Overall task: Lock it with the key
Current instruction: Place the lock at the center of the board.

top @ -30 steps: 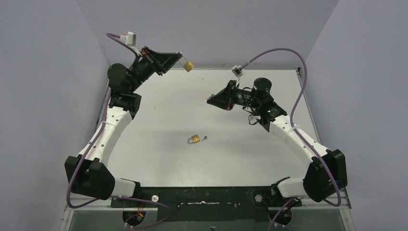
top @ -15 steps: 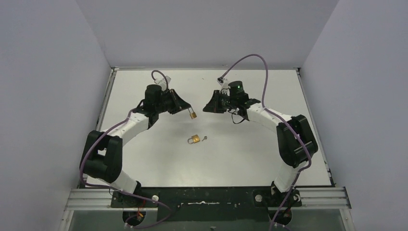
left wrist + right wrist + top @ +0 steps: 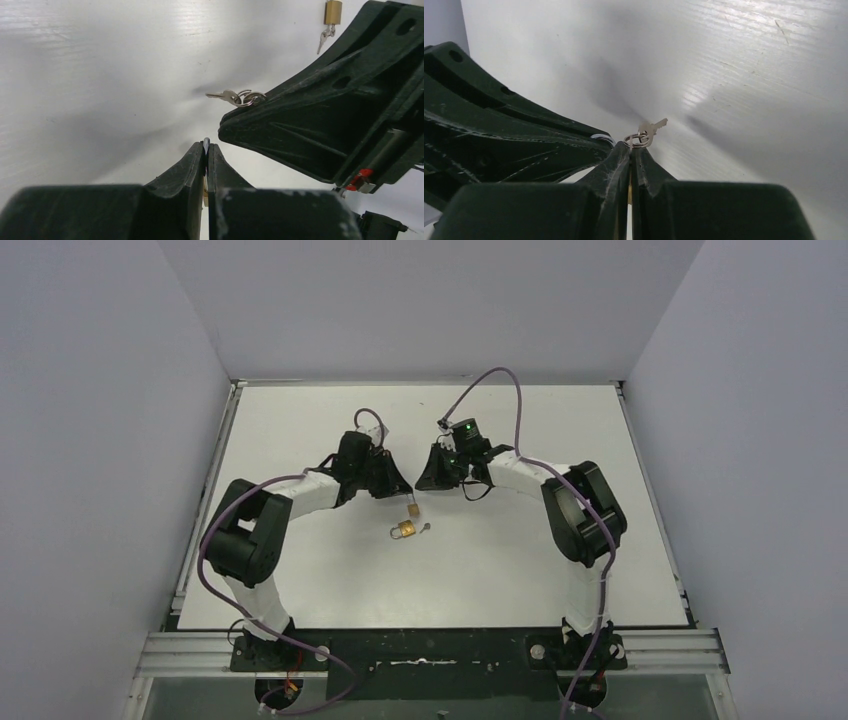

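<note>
My left gripper (image 3: 403,489) is shut on a small brass padlock (image 3: 412,508) that hangs just under the fingertips. In the left wrist view (image 3: 206,150) the silver shackle (image 3: 206,145) is pinched at the tips, with brass showing between the fingers. My right gripper (image 3: 421,482) meets it tip to tip and is shut on the key. In the right wrist view (image 3: 630,152) a key ring (image 3: 636,140) with a spare key (image 3: 651,128) sticks out above the tips. What the right pads grip is hidden.
A second brass padlock (image 3: 403,530) with its key (image 3: 427,528) lies on the white table (image 3: 520,560) just in front of the grippers. Another shows in the left wrist view (image 3: 332,11). Pale grey walls close off three sides.
Both arms have come down and inward. The left gripper carried the padlock from high at the back to the table's middle. The right gripper has closed in until the tips meet.
</note>
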Controlling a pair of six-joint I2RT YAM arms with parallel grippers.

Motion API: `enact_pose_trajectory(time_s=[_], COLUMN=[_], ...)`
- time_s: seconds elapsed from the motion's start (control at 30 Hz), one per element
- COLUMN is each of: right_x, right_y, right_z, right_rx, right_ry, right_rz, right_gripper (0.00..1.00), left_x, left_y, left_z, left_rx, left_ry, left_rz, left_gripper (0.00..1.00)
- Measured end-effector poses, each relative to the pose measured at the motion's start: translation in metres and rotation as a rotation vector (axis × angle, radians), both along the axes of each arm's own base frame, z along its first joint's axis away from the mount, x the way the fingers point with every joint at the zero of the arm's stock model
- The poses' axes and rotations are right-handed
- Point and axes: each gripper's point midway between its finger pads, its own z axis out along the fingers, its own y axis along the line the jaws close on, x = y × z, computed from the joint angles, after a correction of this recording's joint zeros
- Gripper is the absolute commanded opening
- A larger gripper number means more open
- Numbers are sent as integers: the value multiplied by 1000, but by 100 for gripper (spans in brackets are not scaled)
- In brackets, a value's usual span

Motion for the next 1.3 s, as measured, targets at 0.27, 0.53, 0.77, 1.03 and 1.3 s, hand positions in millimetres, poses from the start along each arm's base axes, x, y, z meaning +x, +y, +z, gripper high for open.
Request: enact_pose_trajectory(time_s=[0.27, 0.53, 0.77, 1.03, 1.3], right_x=[-1, 1, 7, 10, 53], right_y=[-4, -3, 1, -14, -146], right_z=[-34, -39, -28, -4, 107], right_rx=[-59, -66, -56, -133, -348], right_ry=[82, 104, 85, 40, -269], right_rz=[-32, -43, -33, -17, -293], right_gripper=[1, 15, 47, 86, 90], left_x=[9, 36, 46, 51, 46], left_y=[11, 20, 23, 37, 64], left_z=[-7, -6, -10, -9, 32], left_rx=[78, 108, 122, 138, 212], left_ry=[-21, -42, -31, -11, -53], left_rz=[23, 87, 107, 128, 134], left_gripper=[0, 0, 28, 71, 84])
